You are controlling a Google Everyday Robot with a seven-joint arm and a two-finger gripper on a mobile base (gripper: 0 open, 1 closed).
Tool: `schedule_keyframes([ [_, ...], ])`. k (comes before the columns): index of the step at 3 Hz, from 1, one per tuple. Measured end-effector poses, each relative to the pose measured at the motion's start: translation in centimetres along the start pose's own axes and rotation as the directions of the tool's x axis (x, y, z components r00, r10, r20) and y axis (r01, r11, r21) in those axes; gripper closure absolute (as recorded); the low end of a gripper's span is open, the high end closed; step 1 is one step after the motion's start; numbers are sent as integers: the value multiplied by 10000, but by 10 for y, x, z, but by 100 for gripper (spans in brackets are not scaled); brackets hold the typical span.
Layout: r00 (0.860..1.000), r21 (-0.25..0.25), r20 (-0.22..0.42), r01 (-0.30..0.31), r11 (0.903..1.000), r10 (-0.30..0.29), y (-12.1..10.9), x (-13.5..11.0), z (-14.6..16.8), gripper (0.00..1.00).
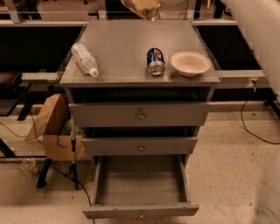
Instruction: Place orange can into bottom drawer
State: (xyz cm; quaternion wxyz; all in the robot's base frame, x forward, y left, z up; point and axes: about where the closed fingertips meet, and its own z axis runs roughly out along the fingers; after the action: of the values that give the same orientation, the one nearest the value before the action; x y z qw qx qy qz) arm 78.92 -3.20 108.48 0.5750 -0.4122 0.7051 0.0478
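Grey metal desk (118, 43): three drawers, bottom drawer (140, 186) pulled out. One bottle (85, 59), one blue can (155, 61), one bowl (190, 63). Orange can (141, 8) at top edge. White arm (258, 35) down right side; hand mostly beyond top edge, grip cannot tell.

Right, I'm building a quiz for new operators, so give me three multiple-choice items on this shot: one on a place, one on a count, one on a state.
1. Where is the blue can?
A. on the cabinet top, between the plastic bottle and the bowl
B. inside a drawer
C. on the floor

2. How many drawers does the cabinet have?
A. two
B. three
C. five

3. The bottom drawer is:
A. shut
B. pulled open and bare
C. open with a can inside

Answers:
1. A, it lies just beside the bowl.
2. B, two knobbed fronts plus the lowest one.
3. B, only its grey floor shows. The orange can is at the picture's top edge, and the gripper is mostly out of view above it.
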Motion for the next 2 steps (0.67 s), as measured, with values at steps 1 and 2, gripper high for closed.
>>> schedule_keyframes([
  [1, 9918, 930, 1192, -570, 9940, 457, 5, -33, -76, 100],
  [2, 9786, 1454, 1790, -1288, 9810, 1019, 35, -20, -125, 100],
])
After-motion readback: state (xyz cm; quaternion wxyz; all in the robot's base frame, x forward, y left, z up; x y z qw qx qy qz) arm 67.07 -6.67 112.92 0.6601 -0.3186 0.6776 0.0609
